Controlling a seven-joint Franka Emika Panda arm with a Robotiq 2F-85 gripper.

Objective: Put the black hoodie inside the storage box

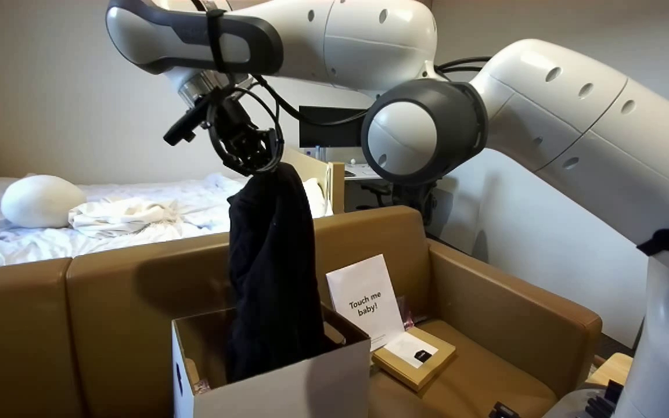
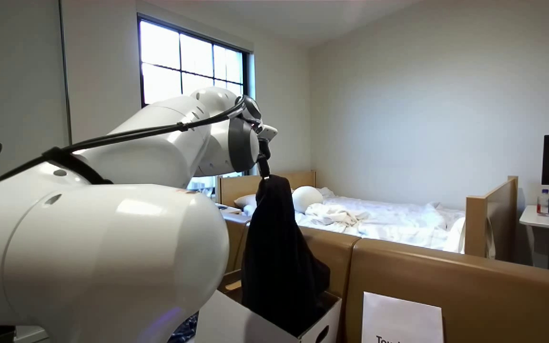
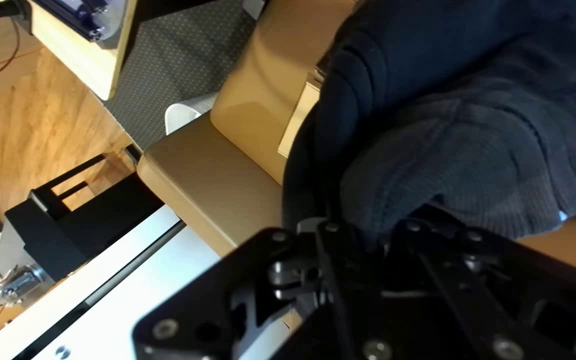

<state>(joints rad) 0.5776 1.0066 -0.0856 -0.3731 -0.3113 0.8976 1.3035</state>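
Observation:
The black hoodie [image 1: 276,261] hangs in a long drape below my gripper [image 1: 265,165]. Its lower end is inside the storage box [image 1: 288,386], behind the white front wall, and its bottom is hidden there. The box has a tan inside and also shows in an exterior view [image 2: 241,321], where the hoodie [image 2: 281,257] hangs from the gripper [image 2: 265,174] down past the rim. In the wrist view the gripper [image 3: 355,232] is opening around the bunched cloth of the hoodie [image 3: 458,130]. The fingertips are partly hidden by dark fabric. The gripper is well above the box rim.
The brown sofa [image 1: 363,238] stands behind and beside the box. A white printed card [image 1: 366,299] leans on the sofa back, and a small flat tan box [image 1: 416,360] lies on the seat. A bed [image 1: 137,203] is behind the sofa.

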